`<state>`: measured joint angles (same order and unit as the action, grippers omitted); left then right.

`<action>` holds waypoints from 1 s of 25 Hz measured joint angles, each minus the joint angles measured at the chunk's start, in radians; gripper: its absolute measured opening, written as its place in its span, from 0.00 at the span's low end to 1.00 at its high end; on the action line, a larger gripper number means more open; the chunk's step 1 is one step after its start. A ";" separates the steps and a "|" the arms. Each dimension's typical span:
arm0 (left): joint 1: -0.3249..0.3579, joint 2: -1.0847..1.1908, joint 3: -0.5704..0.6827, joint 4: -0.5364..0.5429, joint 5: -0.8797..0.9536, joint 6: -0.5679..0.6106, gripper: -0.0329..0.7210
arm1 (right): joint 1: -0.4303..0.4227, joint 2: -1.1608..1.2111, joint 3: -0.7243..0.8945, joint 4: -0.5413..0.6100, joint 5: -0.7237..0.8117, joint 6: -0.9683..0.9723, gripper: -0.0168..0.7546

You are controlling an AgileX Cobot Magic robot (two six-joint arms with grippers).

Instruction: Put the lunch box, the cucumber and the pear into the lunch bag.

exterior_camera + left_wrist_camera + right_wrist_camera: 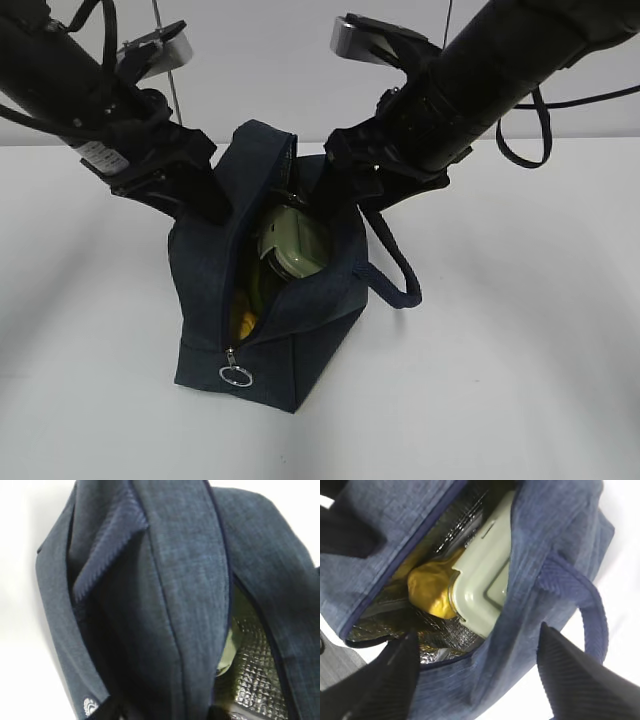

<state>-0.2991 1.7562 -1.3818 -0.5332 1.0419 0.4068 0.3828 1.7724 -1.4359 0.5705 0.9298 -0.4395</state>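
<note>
The navy lunch bag [290, 350] stands open in the middle of the table. Inside it lie the lunch box [295, 245] with its sage-green lid, the yellow pear [243, 320] and a green strip of the cucumber [257, 283]. The right wrist view shows the lunch box [480, 580] against the pear [430, 592] on the foil lining; the cucumber is hidden there. My left gripper [205, 200] is opening at the bag's left wall [185, 580], and the fabric covers most of its fingers. My right gripper [477, 665] is open and empty, straddling the bag's right wall [545, 540], with one finger inside.
The bag's loop handle [395, 270] hangs off its right side. The zipper's metal ring pull [236, 375] hangs at the near end of the bag. The white table [520, 380] surrounds the bag.
</note>
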 joint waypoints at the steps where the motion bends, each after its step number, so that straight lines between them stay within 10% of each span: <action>1: 0.000 -0.006 0.000 0.002 0.000 0.000 0.48 | 0.000 -0.007 0.000 0.000 -0.002 0.000 0.75; 15: 0.000 -0.365 0.184 0.069 -0.317 -0.001 0.54 | -0.042 -0.308 0.301 0.026 -0.240 -0.083 0.73; 22: 0.000 -0.564 0.471 0.070 -0.572 0.008 0.54 | 0.011 -0.604 0.755 0.971 -0.594 -1.125 0.68; 25: 0.000 -0.605 0.543 0.070 -0.621 0.012 0.54 | 0.014 -0.624 0.841 1.166 -0.597 -1.371 0.67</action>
<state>-0.2991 1.1515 -0.8384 -0.4635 0.4211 0.4184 0.3972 1.1488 -0.5946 1.7363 0.3333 -1.8104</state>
